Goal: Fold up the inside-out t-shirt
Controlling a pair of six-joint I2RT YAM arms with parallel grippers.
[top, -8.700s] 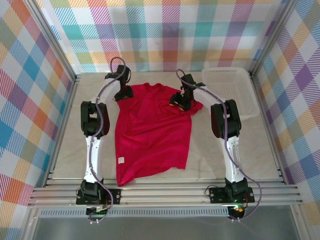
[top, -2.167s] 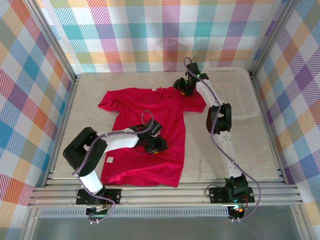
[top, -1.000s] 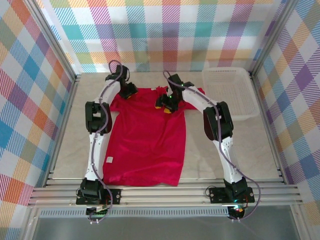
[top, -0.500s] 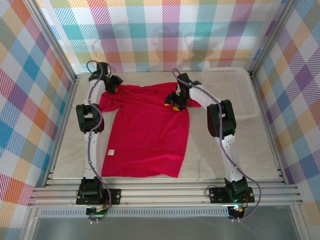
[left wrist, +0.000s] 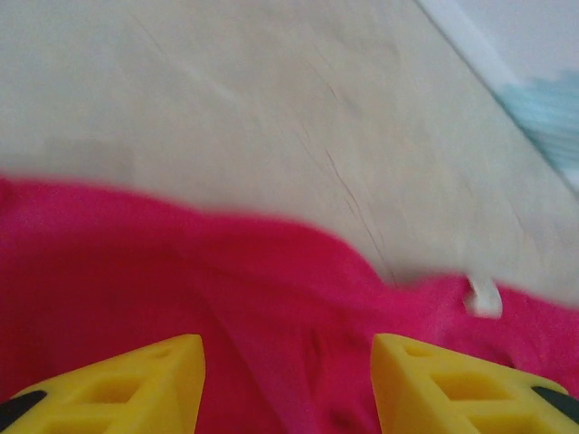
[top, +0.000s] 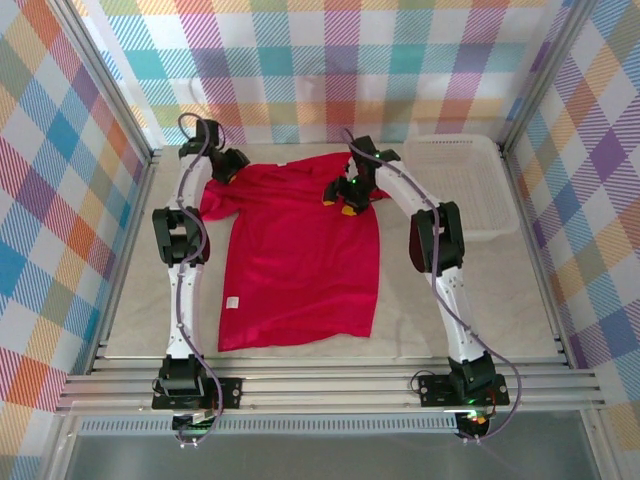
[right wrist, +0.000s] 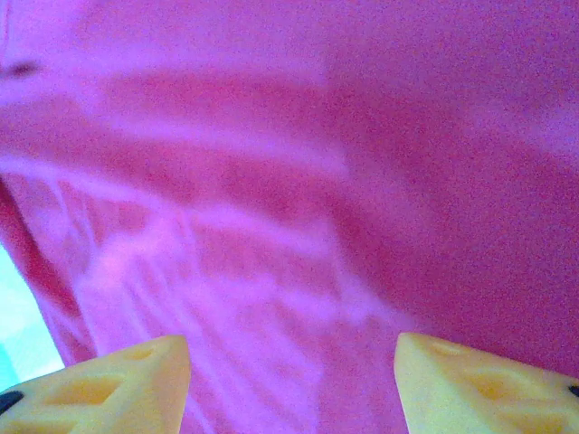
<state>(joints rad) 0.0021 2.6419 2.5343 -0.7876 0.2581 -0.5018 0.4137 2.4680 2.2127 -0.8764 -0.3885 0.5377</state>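
While the red t-shirt [top: 300, 260] lies spread flat at frame centre on the table [top: 367, 305], the left gripper [top: 230, 166] sits at its upper-left sleeve, jaws parted, gripping nothing. The right gripper [top: 338, 200] is over the upper-right shoulder, jaws apart too, empty. A white basket [top: 450, 140] sits upper right.

Top camera overhead, looking down; both wrist cameras close on t-shirt [top: 300, 260].

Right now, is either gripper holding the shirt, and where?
Nothing is held. The left gripper and right gripper both stand open over the shirt near its top edge, with no cloth pinched.
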